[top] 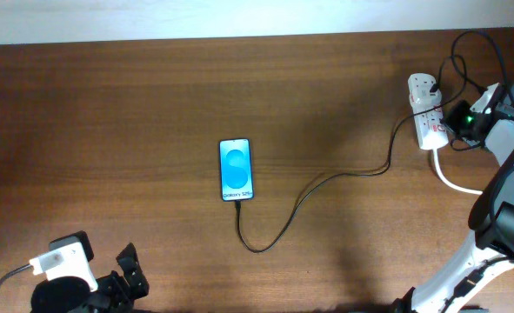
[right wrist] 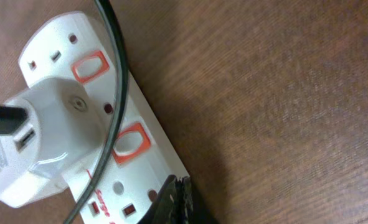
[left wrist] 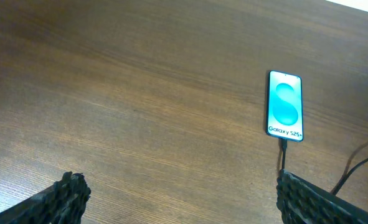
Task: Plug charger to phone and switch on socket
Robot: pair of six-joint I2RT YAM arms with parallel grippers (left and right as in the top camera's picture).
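Observation:
The phone (top: 235, 169) lies flat mid-table with its blue screen lit; it also shows in the left wrist view (left wrist: 286, 104). The black charger cable (top: 326, 181) runs from the phone's bottom edge, where its tip sits (left wrist: 283, 148), in a loop to the white adapter (right wrist: 40, 143) plugged into the socket strip (top: 428, 111). The strip (right wrist: 159, 155) has red switches (right wrist: 131, 140). My right gripper (right wrist: 179, 196) is shut, its tip at the strip's edge next to the lower switch. My left gripper (left wrist: 184, 199) is open and empty, raised at the front left, short of the phone.
The strip's thick white cord (top: 452, 178) curves off toward the right arm's base. More black cables loop at the back right corner (top: 465, 43). The table's far edge runs along the top.

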